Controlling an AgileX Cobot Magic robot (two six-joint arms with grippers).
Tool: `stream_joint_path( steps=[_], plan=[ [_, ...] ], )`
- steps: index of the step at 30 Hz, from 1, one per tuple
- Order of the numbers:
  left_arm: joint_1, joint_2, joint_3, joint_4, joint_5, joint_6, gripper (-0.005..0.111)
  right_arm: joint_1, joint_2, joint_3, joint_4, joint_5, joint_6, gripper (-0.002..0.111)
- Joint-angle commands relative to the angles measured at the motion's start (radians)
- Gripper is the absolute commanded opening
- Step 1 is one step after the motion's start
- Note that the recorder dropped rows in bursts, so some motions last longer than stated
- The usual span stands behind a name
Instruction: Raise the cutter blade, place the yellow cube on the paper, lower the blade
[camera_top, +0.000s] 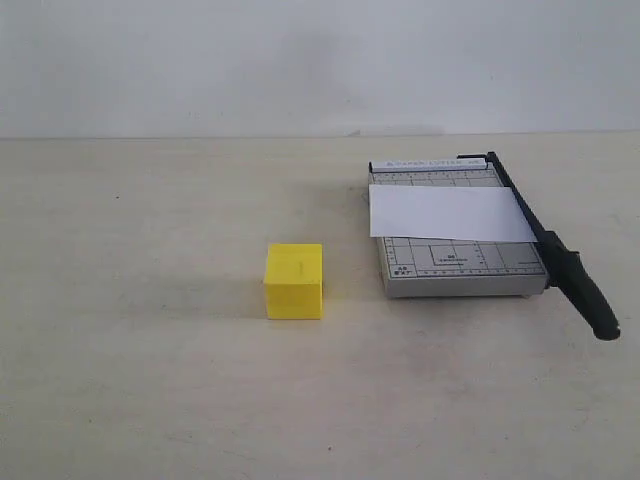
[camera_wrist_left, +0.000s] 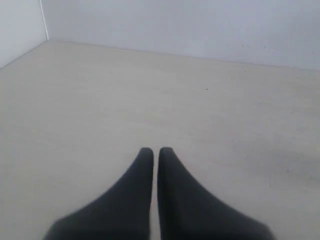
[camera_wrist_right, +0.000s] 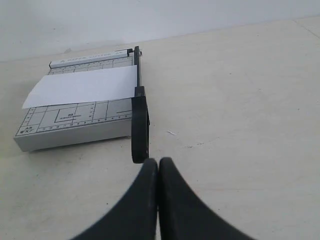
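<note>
The yellow cube (camera_top: 294, 281) stands on the table, left of the grey trimmer board (camera_top: 455, 265). The white paper (camera_top: 450, 212) lies across the board's middle. The cutter blade (camera_top: 555, 260) is down along the board's right edge, its thick handle (camera_top: 588, 296) past the front corner. Neither gripper shows in the exterior view. In the right wrist view my right gripper (camera_wrist_right: 158, 161) is shut on nothing, its tips just short of the blade handle (camera_wrist_right: 140, 129), with the paper (camera_wrist_right: 82, 86) beyond. My left gripper (camera_wrist_left: 156, 150) is shut over bare table.
A pale wall runs behind the table (camera_top: 150, 200). The trimmer board (camera_wrist_right: 70, 120) sits toward the table's back right. A wall corner (camera_wrist_left: 44, 22) shows in the left wrist view.
</note>
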Motion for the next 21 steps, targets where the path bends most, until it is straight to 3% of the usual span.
stream_joint_path(
  steps=[1,14,21],
  plan=[
    [-0.005,-0.003,-0.004,0.000,-0.007,-0.005,0.004,0.001,-0.005,-0.001,-0.017,-0.004,-0.039,0.000],
    [-0.005,-0.003,-0.004,0.000,-0.007,-0.005,0.004,0.001,-0.005,-0.001,-0.027,-0.080,-0.044,0.000],
    [-0.005,-0.003,-0.004,0.000,-0.007,-0.005,0.004,0.001,-0.005,-0.001,0.139,-0.222,0.125,0.000]
  ],
)
